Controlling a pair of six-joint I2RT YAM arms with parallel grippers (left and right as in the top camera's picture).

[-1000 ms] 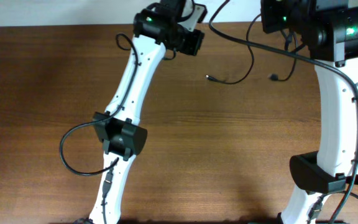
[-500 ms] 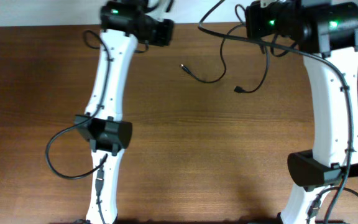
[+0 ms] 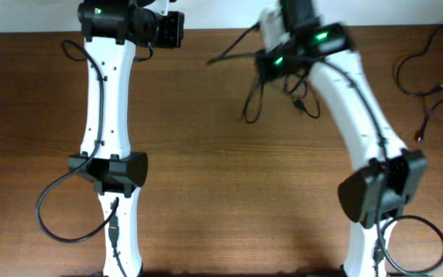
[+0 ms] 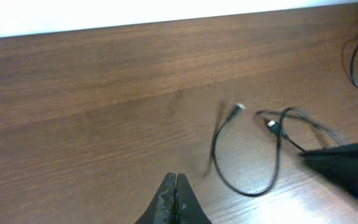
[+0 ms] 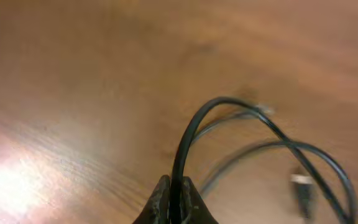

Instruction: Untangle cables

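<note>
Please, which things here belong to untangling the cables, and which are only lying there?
Belong to the job:
- tangled cables, one strand pinched in the right fingers
- separate cable, lying at the table's right side
- left fingers, shut and empty

Not the job:
- thick wire loops on the arms
- wooden table

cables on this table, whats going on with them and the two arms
Two robot arms are working on untangling cables on a wooden table. The right gripper is shut on a black cable, pinching one strand while its loops and a plug end trail over the wood. The left gripper is shut and holds nothing, near the table's far edge. Another loose cable lies by the right edge, untouched.
</note>
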